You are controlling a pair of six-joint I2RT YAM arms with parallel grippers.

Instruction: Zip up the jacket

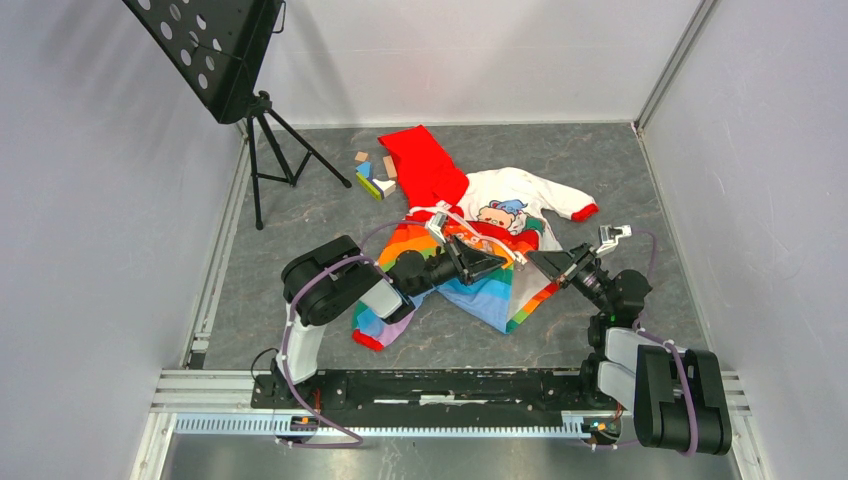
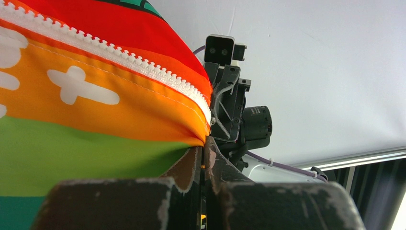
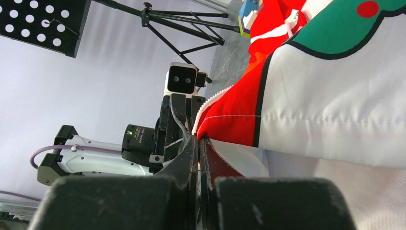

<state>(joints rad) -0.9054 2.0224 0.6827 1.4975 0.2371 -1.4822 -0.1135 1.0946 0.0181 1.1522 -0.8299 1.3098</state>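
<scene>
**pibot_42:** What's the fabric like up close? And what are the claws doing?

**yamfan:** Thin, smooth woven stuff, a bit crumpled. The left gripper (image 2: 205, 143) has its fingers pressed together on the jacket (image 1: 500, 295). It's pinching the edge of the orange stripe right where the white zipper (image 2: 119, 57) ends, and that zipper is chunky plastic teeth on a stitched tape. There's a red stripe on one side of the orange and a green one on the other. The right gripper (image 3: 197, 139) is clamped tight too, nipping a red edge with the same teeth just past its tips. A white panel bulges off to its right. The two grippers sit tip to tip, and each one sees the other's camera just beyond its own pinch.

**pibot_42:** Surface? Room?

**yamfan:** Flat grey table (image 1: 660, 190) with a marbled stone look, plain white walls all round. Well beyond the grippers there's a black perforated music stand (image 1: 215, 50) on a tripod. A few coloured wooden blocks (image 1: 372, 172) lie just beside the hood (image 1: 425, 165).

**pibot_42:** Which way does it lie?

**yamfan:** It's spread under and around both grippers, long axis running away from them. The red hood is at the far end and the rainbow hem on the near side. A white sleeve (image 1: 560, 195) with a red cuff sticks out beyond the right gripper.
</scene>
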